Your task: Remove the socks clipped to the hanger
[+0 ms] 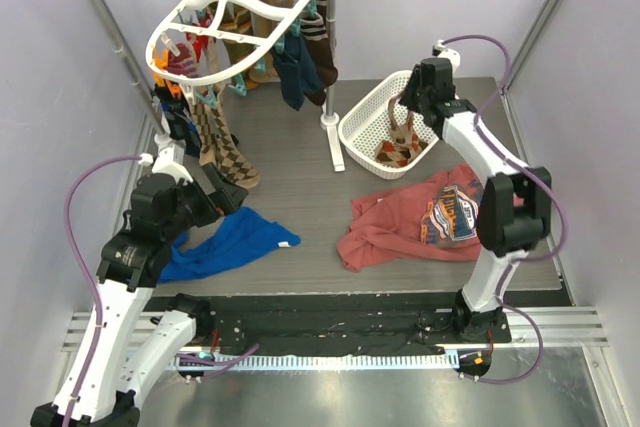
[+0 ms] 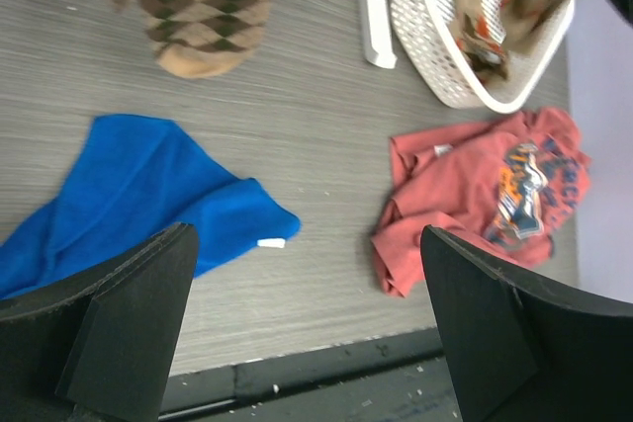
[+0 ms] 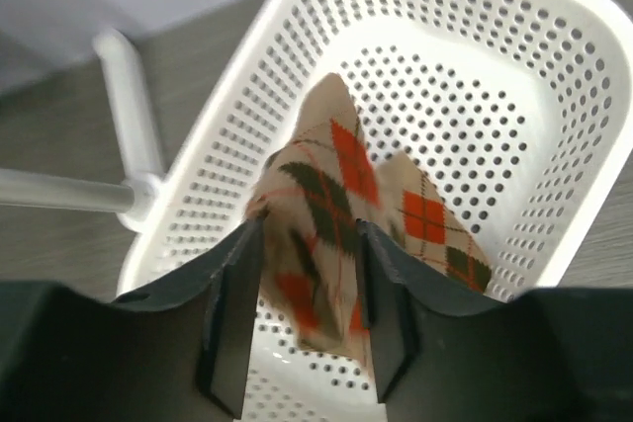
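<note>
While the argyle sock (image 3: 316,205) is dangling over the basket (image 3: 514,96) between the right end effector's (image 3: 309,229) parted fingers, gripped or freed I cannot tell, it should be spreading wider before lifting. The left end effector (image 2: 307,234) is gaping empty below the hanger's (image 1: 250,9) clipped socks (image 1: 290,67).

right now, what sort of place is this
Probably a robot test cell staged as a laundry corner: a clip hanger hung with socks on a metal rail stand, with a white lattice basket beside it.
</note>
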